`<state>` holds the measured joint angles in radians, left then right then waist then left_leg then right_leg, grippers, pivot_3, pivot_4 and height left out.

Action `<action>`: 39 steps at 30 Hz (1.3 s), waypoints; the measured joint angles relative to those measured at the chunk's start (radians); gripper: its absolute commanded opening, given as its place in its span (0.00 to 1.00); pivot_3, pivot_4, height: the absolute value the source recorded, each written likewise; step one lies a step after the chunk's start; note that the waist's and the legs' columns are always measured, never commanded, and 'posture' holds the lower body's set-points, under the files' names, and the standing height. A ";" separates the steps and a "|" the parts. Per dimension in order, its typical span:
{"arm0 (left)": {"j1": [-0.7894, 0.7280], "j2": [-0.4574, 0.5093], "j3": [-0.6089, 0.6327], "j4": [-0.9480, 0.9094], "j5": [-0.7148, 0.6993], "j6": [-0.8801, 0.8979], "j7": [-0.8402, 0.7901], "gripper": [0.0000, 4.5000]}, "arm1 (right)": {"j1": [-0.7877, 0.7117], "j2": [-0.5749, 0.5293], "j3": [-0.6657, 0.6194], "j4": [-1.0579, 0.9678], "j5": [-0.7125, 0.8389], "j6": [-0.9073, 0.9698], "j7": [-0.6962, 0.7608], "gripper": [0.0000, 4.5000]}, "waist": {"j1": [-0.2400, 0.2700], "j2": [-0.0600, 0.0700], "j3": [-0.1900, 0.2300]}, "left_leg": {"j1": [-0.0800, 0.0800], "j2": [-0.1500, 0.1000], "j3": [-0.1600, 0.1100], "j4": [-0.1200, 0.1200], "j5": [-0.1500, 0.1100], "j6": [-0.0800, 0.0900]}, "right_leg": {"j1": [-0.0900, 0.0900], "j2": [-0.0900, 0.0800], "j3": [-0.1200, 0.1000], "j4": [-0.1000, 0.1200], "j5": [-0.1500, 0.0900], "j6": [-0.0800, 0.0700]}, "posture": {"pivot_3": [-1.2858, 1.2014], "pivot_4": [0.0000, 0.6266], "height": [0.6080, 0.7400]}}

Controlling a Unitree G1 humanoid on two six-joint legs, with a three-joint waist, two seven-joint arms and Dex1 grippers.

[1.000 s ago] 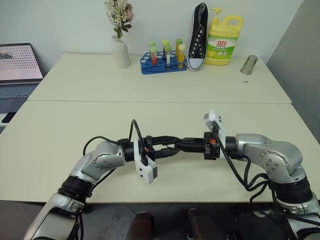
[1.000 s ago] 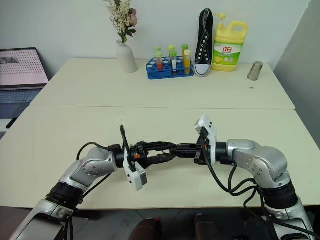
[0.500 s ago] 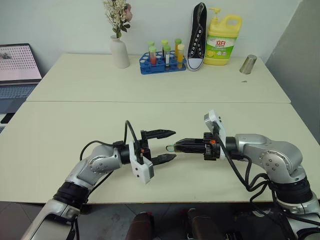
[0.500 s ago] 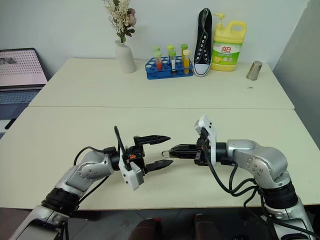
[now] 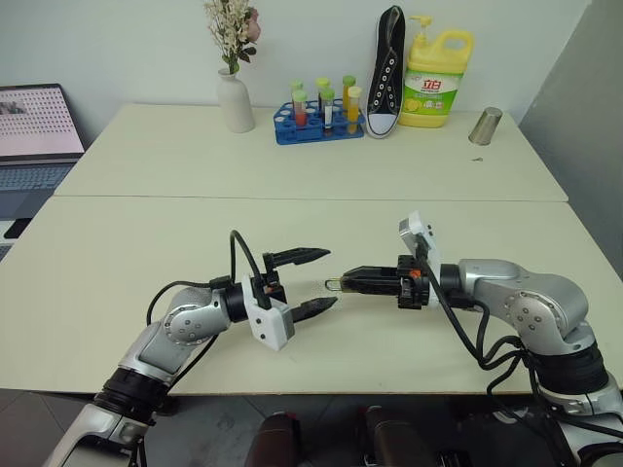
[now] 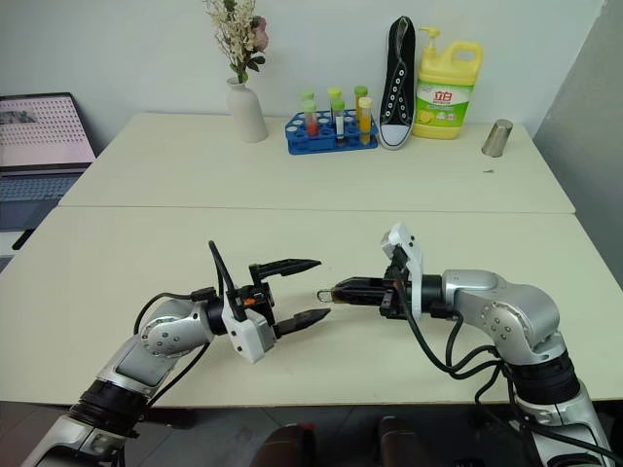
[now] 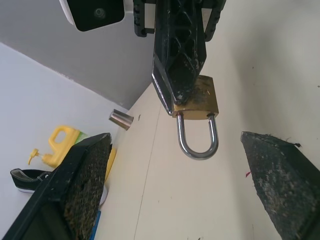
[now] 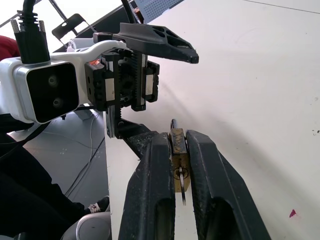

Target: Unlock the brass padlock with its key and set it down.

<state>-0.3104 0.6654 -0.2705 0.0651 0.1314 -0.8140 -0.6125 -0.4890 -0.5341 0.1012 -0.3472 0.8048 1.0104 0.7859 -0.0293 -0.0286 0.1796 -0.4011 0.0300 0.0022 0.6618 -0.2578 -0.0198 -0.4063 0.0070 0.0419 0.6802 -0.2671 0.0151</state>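
While one brass padlock (image 7: 196, 98) is hanging pinched in the right hand (image 5: 343, 284),
the left hand (image 5: 327, 279) is gaping wide, holding nothing, above the desk's (image 5: 292, 165) front half.

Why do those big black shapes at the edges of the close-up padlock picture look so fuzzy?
Left wrist view: the left fingers sit nearest the lens, so they blur, while the brass padlock farther off is crisp. Right wrist view: the padlock is sharp between the right fingers.

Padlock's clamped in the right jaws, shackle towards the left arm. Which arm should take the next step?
Left. The right gripper is shut on the brass padlock, while the left gripper faces it, jaws open and empty around the shackle, so it seems freer to act.
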 measured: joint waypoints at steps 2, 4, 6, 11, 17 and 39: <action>0.001 -0.003 0.000 0.000 -0.004 0.007 -0.005 0.96 | 0.000 0.000 0.000 0.000 0.000 0.000 -0.001 0.02 | 0.000 0.000 0.000 | 0.000 0.000 0.000 0.000 0.000 0.000 | 0.000 0.000 0.000 0.000 0.000 0.000 | 0.52 0.24 1.00; 0.007 -0.007 0.000 -0.003 -0.046 0.060 -0.020 0.96 | 0.000 0.001 -0.001 0.000 0.001 0.000 -0.002 0.02 | 0.000 0.000 0.000 | 0.000 0.000 0.000 0.000 0.000 0.000 | 0.000 0.000 0.000 0.000 0.000 0.000 | 0.52 0.24 1.00; 0.025 -0.013 0.001 -0.023 -0.124 0.148 -0.050 0.96 | 0.000 0.001 -0.002 0.000 0.002 0.000 -0.003 0.02 | 0.000 0.000 0.000 | 0.000 0.000 0.000 0.000 0.000 0.000 | 0.000 0.000 0.000 0.000 -0.001 0.001 | 0.52 0.24 1.00; 0.048 -0.012 0.017 -0.116 -0.369 0.439 -0.163 0.96 | 0.000 -0.004 -0.004 0.000 0.002 0.000 -0.002 0.02 | -0.001 0.000 0.000 | 0.000 0.000 -0.001 0.000 0.000 0.000 | 0.000 0.000 0.000 0.000 -0.002 0.004 | 0.52 0.24 1.00; 0.055 -0.010 0.102 -0.175 -0.578 0.795 -0.209 0.76 | 0.000 -0.006 -0.023 0.000 0.002 -0.004 -0.003 0.02 | -0.002 0.000 0.000 | 0.000 0.000 -0.001 0.000 0.000 0.000 | 0.000 0.002 0.000 0.000 -0.002 0.004 | 0.52 0.24 1.00; -0.055 -0.173 0.137 -0.169 -0.669 1.132 -0.303 0.00 | -0.012 0.012 -0.045 0.000 0.007 -0.003 -0.028 0.02 | -0.001 0.000 0.000 | 0.000 0.000 -0.001 0.000 0.000 0.000 | 0.000 0.005 0.001 0.000 -0.002 0.004 | 0.52 0.24 1.00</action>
<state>-0.3653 0.4923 -0.1338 -0.1038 -0.5379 0.3182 -0.9157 -0.5009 -0.5221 0.0561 -0.3472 0.8123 1.0070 0.7577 -0.0302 -0.0286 0.1797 -0.4013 0.0299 0.0016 0.6618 -0.2578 -0.0199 -0.4064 0.0121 0.0429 0.6799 -0.2695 0.0190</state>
